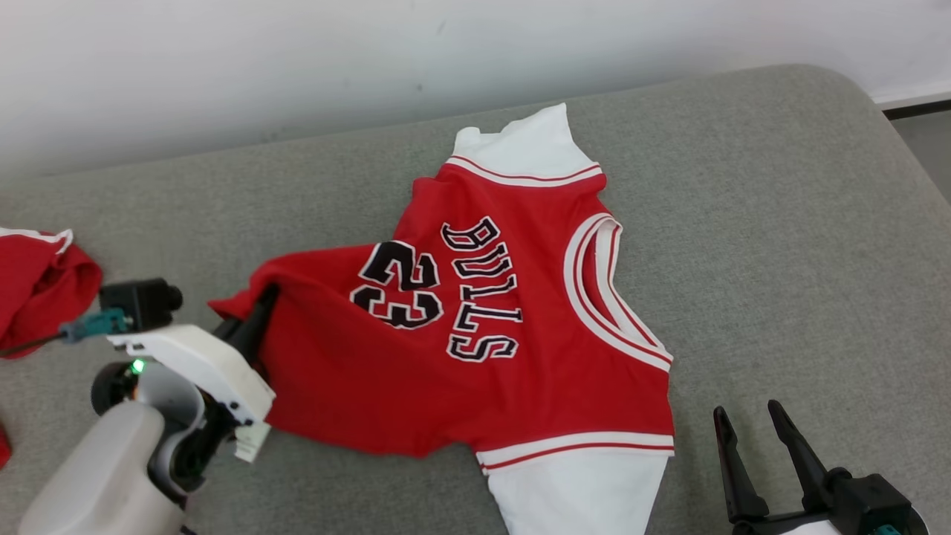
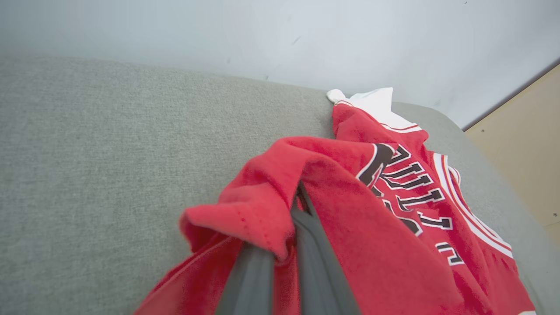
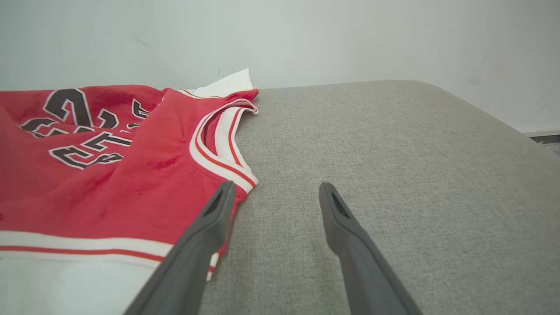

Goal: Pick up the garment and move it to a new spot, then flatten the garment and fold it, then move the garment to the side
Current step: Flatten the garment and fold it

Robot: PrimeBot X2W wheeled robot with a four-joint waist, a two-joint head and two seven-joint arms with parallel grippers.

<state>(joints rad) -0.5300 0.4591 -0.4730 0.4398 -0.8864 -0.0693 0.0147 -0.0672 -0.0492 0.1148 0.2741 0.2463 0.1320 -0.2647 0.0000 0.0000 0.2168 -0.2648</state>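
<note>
Low, left hand (image 1: 261, 306) tight on garment (image 1: 535, 371).

Red jersey (image 1: 565, 371) w/ white sleeves (image 1: 579, 490), blk lettering (image 1: 479, 290), grey surface (image 1: 780, 223), white wall (image 1: 223, 59)

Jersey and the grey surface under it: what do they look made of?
Jersey: soft matte red cloth, probably a brushed knit; its nap looks fuzzy in the left wrist view and it drapes in loose folds. Grey surface: matte woven upholstery cloth with a fine heathered weave; the rounded corner hints at padding beneath.
</note>
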